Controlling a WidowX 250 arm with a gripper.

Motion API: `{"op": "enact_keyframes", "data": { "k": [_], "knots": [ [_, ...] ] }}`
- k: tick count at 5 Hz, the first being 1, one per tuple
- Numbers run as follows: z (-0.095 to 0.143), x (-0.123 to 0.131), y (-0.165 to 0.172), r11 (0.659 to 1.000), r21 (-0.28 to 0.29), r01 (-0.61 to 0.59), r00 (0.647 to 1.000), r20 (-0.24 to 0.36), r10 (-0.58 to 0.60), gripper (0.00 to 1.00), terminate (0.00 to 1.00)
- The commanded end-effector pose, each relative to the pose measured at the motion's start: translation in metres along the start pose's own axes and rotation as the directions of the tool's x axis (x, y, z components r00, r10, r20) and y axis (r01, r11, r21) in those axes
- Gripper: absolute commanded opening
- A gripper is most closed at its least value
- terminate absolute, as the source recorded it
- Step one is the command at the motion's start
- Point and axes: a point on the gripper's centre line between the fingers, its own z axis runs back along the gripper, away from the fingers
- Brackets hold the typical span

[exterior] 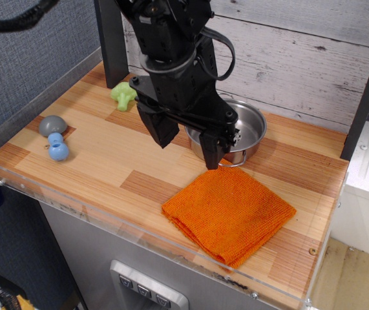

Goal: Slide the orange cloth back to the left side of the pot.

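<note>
The orange cloth (229, 213) lies flat and folded on the wooden table (100, 161), at the front right, just in front of the pot. The pot (245, 129) is shiny steel with no lid and stands behind the cloth, near the back wall. My gripper (188, 145) hangs over the table just left of and in front of the pot, near the cloth's far corner. Its two black fingers (215, 154) are spread apart and hold nothing. The arm hides the left part of the pot.
A green broccoli toy (125, 94) lies at the back left. A grey dome-shaped toy (53, 124) and a blue toy (58, 151) lie near the left edge. A clear raised rim (74, 210) runs along the table's front and right sides.
</note>
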Motion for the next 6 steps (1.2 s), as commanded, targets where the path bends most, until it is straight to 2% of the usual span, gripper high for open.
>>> {"op": "enact_keyframes", "data": {
  "k": [1,4,6],
  "knots": [
    [0.0,0.0,0.0,1.0,0.0,0.0,1.0,0.0,0.0,1.0,0.0],
    [-0.051,0.011,-0.034,0.996,-0.034,0.081,0.994,-0.074,-0.083,1.0,0.0],
    [-0.08,0.003,-0.044,0.994,0.003,0.107,0.991,-0.074,-0.107,1.0,0.0]
  ]
}}
